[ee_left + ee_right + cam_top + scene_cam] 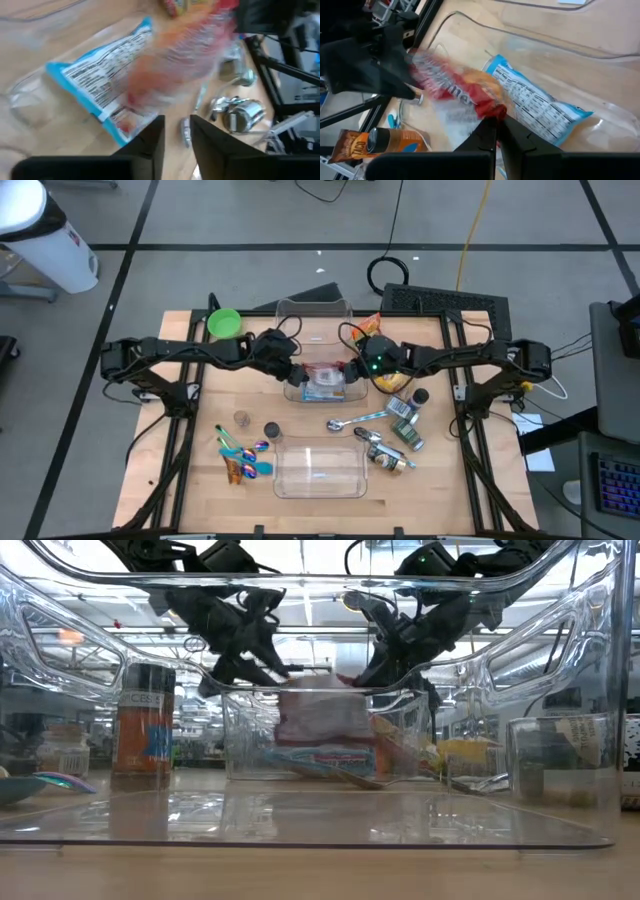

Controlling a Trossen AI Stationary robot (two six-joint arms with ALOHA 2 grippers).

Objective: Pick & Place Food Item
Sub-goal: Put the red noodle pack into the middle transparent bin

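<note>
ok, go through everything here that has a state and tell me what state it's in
left gripper: fingers slightly apart, holding nothing, over the small clear container
right gripper: shut on red snack bag
red snack bag: lifted, above the blue snack bag
blue snack bag: lying flat in the small clear container
large clear container: empty

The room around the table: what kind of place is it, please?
Probably a robotics lab or workshop: a wooden table on a grey taped floor, loose cables, and shelving under ceiling strip lights behind.
</note>
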